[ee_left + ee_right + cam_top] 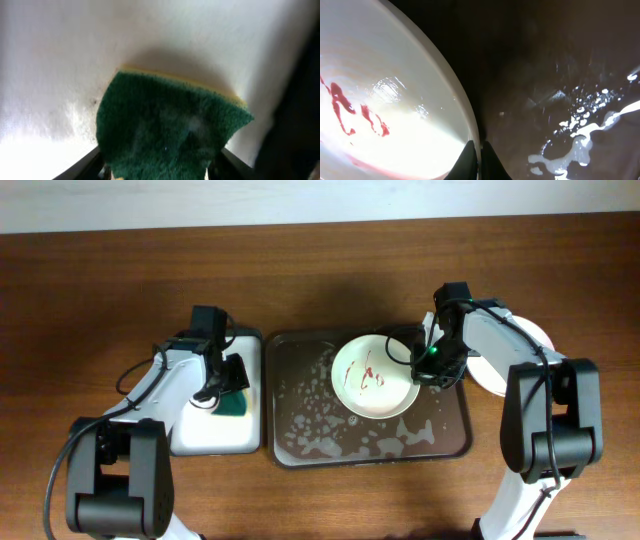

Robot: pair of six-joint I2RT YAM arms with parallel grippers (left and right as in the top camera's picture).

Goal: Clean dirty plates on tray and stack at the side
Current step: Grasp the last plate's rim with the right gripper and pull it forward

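Note:
A white plate [375, 377] smeared with red sauce lies in the dark tray [300, 450], which is wet with soap suds. My right gripper [428, 362] is shut on the plate's right rim; the right wrist view shows the two fingers [480, 160] pinching the rim of the plate [395, 115]. Another white plate [535, 335] lies on the table to the right, mostly hidden by the right arm. My left gripper [222, 385] is over the small white tray [215, 435], its fingers on either side of a green sponge [170, 130] that fills the gap between them.
The green sponge [237, 402] rests on the white tray left of the dark tray. Suds [580, 140] pool on the dark tray's floor. Wooden table [100, 300] lies all around.

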